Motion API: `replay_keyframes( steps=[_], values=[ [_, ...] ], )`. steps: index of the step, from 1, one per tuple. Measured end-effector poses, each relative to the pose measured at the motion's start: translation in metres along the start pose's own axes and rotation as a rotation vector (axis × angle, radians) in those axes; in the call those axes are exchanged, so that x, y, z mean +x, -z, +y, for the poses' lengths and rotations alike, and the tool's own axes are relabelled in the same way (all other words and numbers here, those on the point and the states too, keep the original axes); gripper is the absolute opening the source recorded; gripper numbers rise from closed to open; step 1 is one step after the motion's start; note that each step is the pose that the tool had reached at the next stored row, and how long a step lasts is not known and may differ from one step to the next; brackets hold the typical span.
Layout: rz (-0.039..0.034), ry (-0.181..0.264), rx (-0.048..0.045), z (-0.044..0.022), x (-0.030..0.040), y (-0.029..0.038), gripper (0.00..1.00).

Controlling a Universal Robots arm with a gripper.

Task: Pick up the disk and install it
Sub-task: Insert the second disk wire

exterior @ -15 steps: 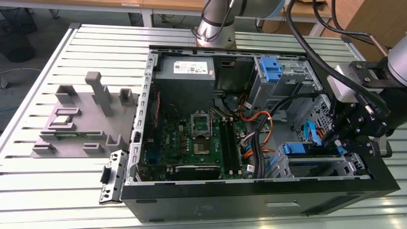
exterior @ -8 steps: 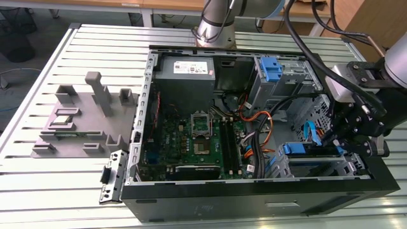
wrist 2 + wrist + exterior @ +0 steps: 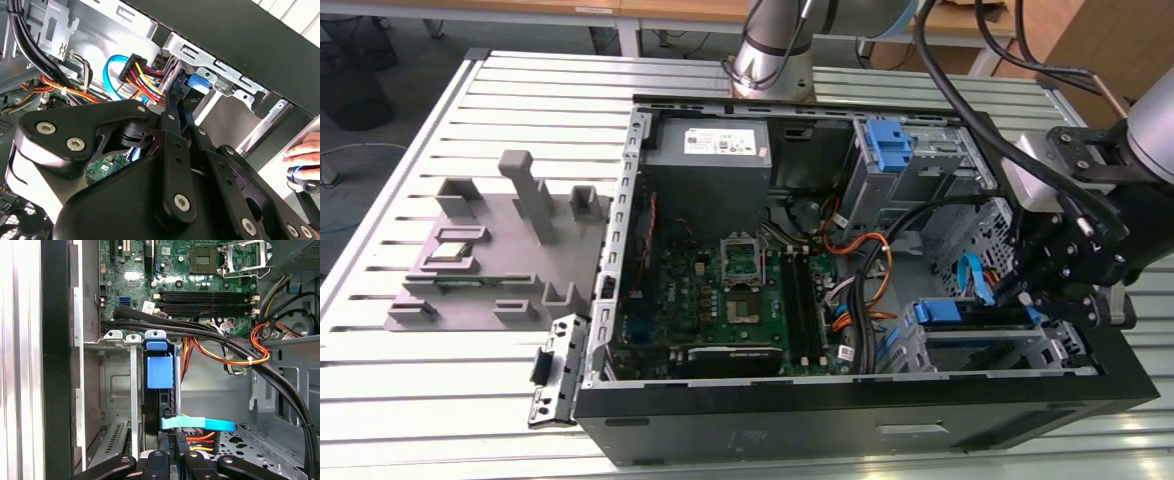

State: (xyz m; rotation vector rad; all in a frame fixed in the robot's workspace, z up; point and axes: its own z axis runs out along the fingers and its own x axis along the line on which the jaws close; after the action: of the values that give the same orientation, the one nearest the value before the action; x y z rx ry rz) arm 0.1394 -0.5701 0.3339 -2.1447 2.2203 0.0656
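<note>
In the first wrist view the shut claw [image 3: 176, 452] is at the end of the disk [image 3: 161, 390], which sits edge-on in its metal bay [image 3: 117, 385].

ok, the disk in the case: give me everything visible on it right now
The disk sits edge-on in the metal drive cage at the corner of the open computer case, so only its dark thin edge and blue plastic carrier show. A blue tab of the carrier faces outward. Its label face is hidden. The hand is right at the disk's rear end, by a light-blue flat cable and the coloured power wires.
</note>
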Motion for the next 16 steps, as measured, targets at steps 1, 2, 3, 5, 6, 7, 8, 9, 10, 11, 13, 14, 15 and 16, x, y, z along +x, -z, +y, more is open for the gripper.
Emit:
replay_keyframes(
  steps=[1,2,3,5,6,7,8,9,10,11,13,14,15,16],
  values=[
    [0.0000,-0.003,0.0002,0.0000,0.0000,0.0004,0.17],
    [0.0001,-0.007,0.0005,0.0000,-0.0001,0.0006,0.17],
    [0.0000,-0.011,0.0007,0.0000,-0.0001,0.0006,0.17],
    [0.0008,-0.018,0.0012,0.0000,0.0000,0.0008,0.17],
    [0.0015,-0.021,0.0016,0.0000,0.0001,0.0008,0.17],
    [0.0022,-0.023,0.0020,0.0000,0.0002,0.0009,0.17],
    [0.0027,-0.026,0.0024,0.0002,0.0003,0.0010,0.17],
    [0.0034,-0.030,0.0029,0.0004,0.0004,0.0009,0.17],
    [0.0041,-0.034,0.0036,0.0007,0.0004,0.0007,0.17],
    [0.0043,-0.037,0.0040,0.0013,0.0005,0.0006,0.17],
    [0.0045,-0.042,0.0047,0.0027,0.0005,0.0002,0.17],
    [0.0048,-0.044,0.0050,0.0032,0.0006,-0.0001,0.17],
    [0.0050,-0.045,0.0051,0.0033,0.0006,-0.0007,0.17],
    [0.0048,-0.046,0.0051,0.0033,0.0006,-0.0014,0.17]
  ],
)
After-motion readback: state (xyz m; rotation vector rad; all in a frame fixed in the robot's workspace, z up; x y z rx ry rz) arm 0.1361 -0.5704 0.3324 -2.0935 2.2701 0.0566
